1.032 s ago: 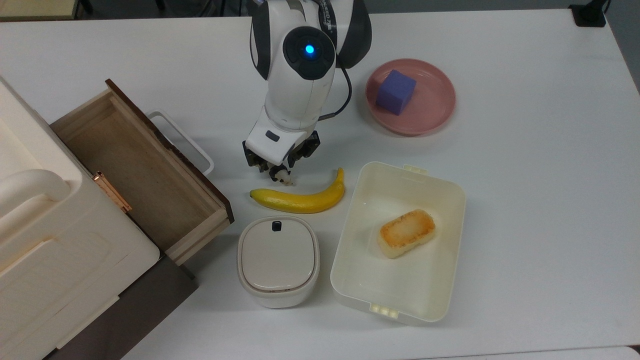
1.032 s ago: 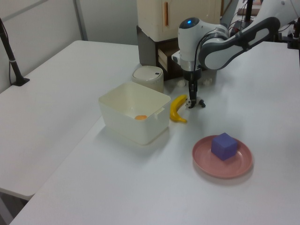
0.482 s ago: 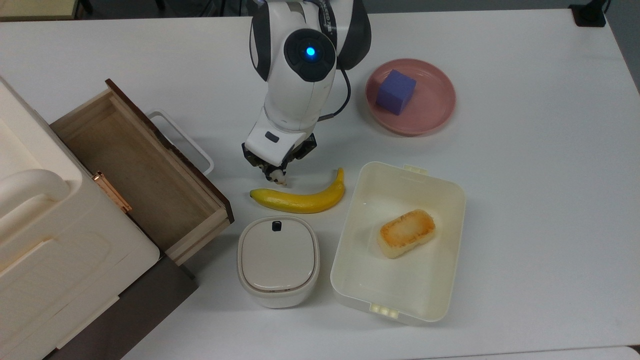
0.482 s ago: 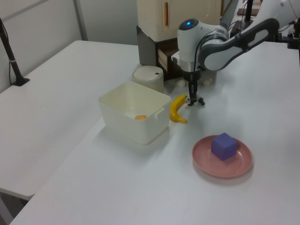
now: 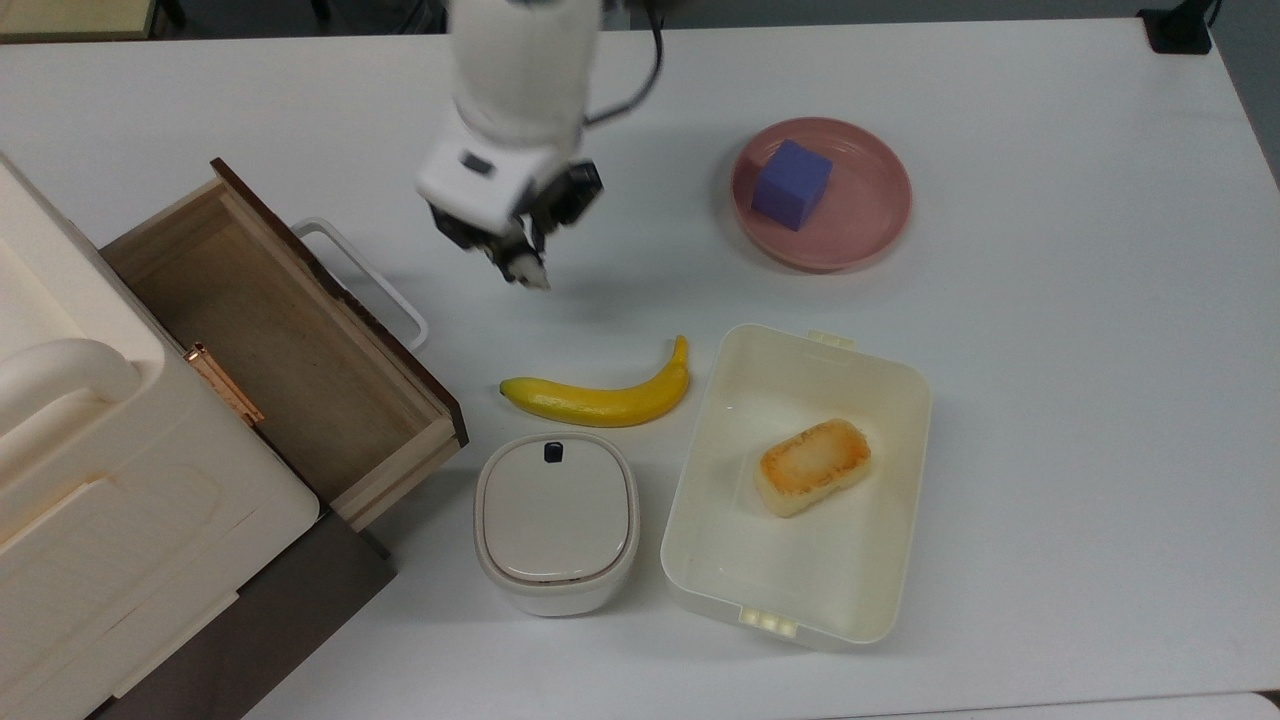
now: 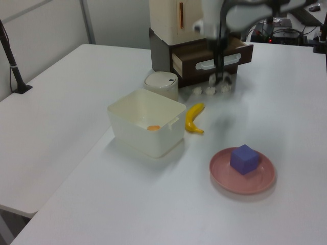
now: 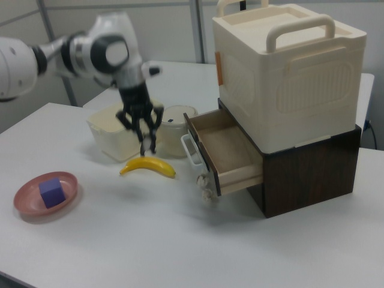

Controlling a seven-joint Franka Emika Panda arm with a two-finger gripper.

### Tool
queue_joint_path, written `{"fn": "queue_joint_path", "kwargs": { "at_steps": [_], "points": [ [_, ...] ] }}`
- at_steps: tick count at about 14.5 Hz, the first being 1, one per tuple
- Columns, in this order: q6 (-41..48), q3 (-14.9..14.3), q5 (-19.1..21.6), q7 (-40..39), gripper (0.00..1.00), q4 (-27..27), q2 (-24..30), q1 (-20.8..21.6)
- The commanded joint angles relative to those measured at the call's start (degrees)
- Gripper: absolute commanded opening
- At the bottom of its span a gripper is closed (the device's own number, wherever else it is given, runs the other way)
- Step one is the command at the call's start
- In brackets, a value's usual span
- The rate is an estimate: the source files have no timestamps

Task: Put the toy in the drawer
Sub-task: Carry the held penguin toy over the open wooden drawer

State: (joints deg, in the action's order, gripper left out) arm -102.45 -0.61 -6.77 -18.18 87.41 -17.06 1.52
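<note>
The Franka arm's gripper (image 5: 522,265) is pinching the toy (image 5: 530,274), a tiny pale figurine, between its closed fingertips and is holding it above the white table (image 5: 1050,400). In the top view, the gripped toy is hanging to the right of the drawer (image 5: 260,330), well apart from it and just past its white loop handle (image 5: 375,285). The pink plate (image 5: 870,230) carrying the purple cube (image 5: 790,184) is sitting farther to the top view's right. The banana (image 5: 600,400) is lying below the gripper in the top view, not touching it.

In the right view, the gripper (image 7: 147,143) is pointing downward over the banana (image 7: 149,167), to the left of the drawer (image 7: 225,147), which is standing pulled out from the cream cabinet (image 7: 288,84) with its light-wood floor bare. In the left view, the arm is showing as a blur in front of the drawer's dark front panel (image 6: 225,53).

A small dark mark on the lid of the round-cornered container (image 5: 556,515) is proving too small to read. Beside it, the cream tub (image 5: 690,470) is holding a toasted bread piece (image 5: 812,466).
</note>
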Motion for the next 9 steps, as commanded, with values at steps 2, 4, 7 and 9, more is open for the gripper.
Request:
{"fn": "queue_joint_path", "kwargs": {
  "at_steps": [2, 4, 7, 9],
  "points": [
    [-1.04, -7.37, 2.56, -9.58, 0.0, -8.57, 0.37, -0.64],
    [-9.83, -11.5, 2.56, -9.94, 0.0, -8.23, 0.28, -0.91],
    [-17.84, -14.59, 1.77, -10.12, 0.0, -7.0, -0.86, -0.91],
    [-21.98, -14.85, 0.8, -10.03, 0.0, -5.16, -2.88, -0.99]
  ]
}}
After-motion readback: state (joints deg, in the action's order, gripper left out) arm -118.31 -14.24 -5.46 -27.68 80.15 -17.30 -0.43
